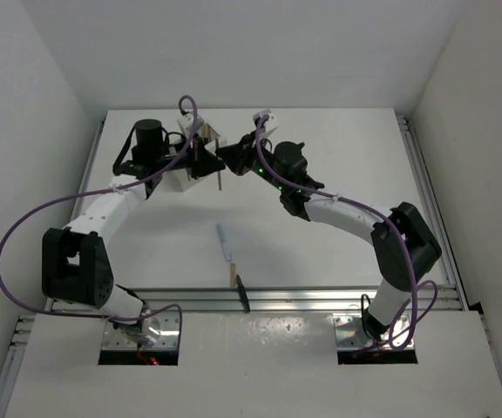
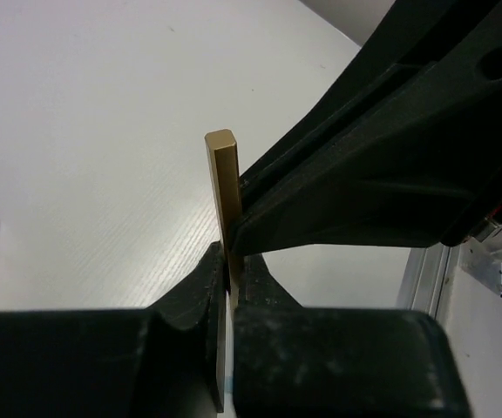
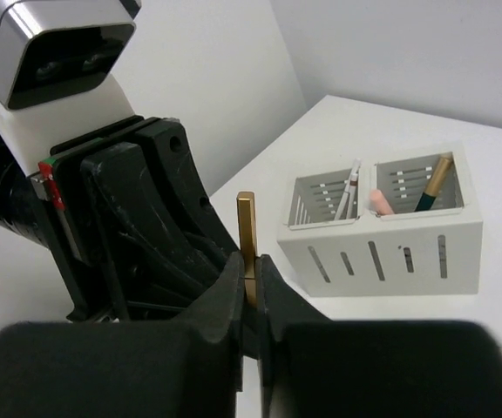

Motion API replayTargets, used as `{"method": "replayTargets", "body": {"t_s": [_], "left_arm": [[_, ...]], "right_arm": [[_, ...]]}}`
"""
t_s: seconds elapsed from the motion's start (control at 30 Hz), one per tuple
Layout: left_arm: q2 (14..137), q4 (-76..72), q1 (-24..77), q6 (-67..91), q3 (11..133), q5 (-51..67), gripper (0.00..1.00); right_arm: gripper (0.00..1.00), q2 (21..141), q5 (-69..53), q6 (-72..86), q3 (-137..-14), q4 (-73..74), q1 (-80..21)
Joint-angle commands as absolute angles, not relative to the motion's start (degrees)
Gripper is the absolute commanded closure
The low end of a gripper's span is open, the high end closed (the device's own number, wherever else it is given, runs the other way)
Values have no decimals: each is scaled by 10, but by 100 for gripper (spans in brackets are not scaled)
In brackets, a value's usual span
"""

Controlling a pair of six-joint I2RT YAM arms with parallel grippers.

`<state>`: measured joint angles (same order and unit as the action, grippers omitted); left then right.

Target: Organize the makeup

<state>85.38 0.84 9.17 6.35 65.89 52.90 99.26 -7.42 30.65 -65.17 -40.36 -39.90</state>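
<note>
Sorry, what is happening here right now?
Both arms hold one gold stick upright beside the box: the left gripper and the right gripper are both shut on it, as in a handover. Some sticks stand in the box; a blue stick, a tan stick and a black stick lie on the table.

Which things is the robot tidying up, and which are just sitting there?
Being tidied:
gold stick
blue stick
tan stick
black stick
white stick, pink stick and green stick, already in the box

Just there:
white box, which only holds the sticks
metal rail
</note>
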Motion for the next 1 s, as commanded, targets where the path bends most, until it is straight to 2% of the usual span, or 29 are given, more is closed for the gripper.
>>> {"method": "replayTargets", "body": {"t_s": [0.0, 0.07, 0.1, 0.17, 0.2, 0.3, 0.33, 0.37, 0.43, 0.57, 0.8, 0.97], "left_arm": [[836, -23, 81, 36, 661, 514, 100], [836, -23, 74, 7, 661, 485, 100], [841, -23, 69, -5, 661, 467, 100], [846, -49, 48, -30, 656, 397, 100], [852, -81, 31, -44, 650, 370, 100], [857, -157, 10, -51, 635, 257, 100], [864, -213, 4, -66, 628, 235, 100], [876, -235, -2, -71, 623, 214, 100], [892, -269, -2, -71, 623, 214, 100], [927, -307, 4, -48, 623, 214, 100], [957, -371, 4, -41, 584, 172, 100], [975, -371, 4, -41, 579, 184, 100]], "right_arm": [[87, 981, -81, 324, -643, -421, -397], [59, 980, -82, 326, -641, -418, -389], [40, 980, -81, 328, -638, -411, -386], [29, 976, -66, 327, -629, -391, -379], [20, 970, -48, 317, -621, -367, -374], [18, 955, 0, 286, -617, -279, -377], [17, 957, 42, 271, -632, -174, -378], [17, 977, 46, 259, -661, -131, -379], [16, 1004, 47, 247, -719, 36, -388], [16, 1113, 39, 204, -836, 206, -422], [18, 1152, 38, 198, -845, 201, -473], [28, 1200, 22, 214, -868, 225, -497]]}}
